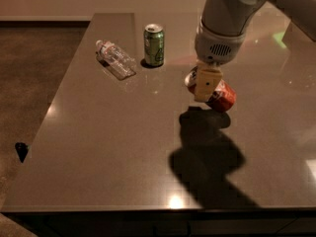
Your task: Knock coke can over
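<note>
your tool (206, 84) sits right of centre in the frame, hanging from the pale arm (224, 19) that comes in from the upper right, and its cream-coloured end lies across the near face of the coke can (223, 97). the can is just behind and below it, leaning hard, with its silver top pointing to the upper left and its red body angled down to the right, low over the dark surface (108, 147). that lean suggests the tool has gripped the can and turned it, which tips it rather than slides it. you cannot tell from here whether the tool is still pinching the can or letting it go, since it covers much of the can. the broad shadow (207, 152) falls toward the lower frame. the green can (154, 44) stands upright in the upper middle, well apart, and the clear plastic bottle (116, 59) lies on its side to its left, so neither is in the way. by my reading the can is most of the way over but not yet flat.
</note>
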`<state>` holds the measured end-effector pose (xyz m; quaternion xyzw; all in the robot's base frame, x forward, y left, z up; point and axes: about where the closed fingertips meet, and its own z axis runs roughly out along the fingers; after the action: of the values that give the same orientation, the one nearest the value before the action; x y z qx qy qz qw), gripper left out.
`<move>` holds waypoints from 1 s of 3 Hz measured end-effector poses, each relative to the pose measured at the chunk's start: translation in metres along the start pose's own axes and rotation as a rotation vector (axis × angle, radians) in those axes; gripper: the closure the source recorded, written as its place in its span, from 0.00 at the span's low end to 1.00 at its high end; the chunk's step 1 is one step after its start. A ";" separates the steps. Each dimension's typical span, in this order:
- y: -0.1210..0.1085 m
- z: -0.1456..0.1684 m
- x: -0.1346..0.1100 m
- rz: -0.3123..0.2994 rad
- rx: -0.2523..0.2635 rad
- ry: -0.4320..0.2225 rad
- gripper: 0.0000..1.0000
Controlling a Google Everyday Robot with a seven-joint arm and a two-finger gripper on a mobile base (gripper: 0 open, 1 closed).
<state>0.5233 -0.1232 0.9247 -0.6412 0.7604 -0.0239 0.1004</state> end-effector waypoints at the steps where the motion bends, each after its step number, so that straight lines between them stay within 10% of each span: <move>1: 0.003 0.020 0.005 -0.040 -0.006 0.096 0.53; 3: 0.011 0.045 0.005 -0.064 -0.039 0.149 0.06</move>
<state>0.5206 -0.1218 0.8780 -0.6636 0.7451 -0.0599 0.0303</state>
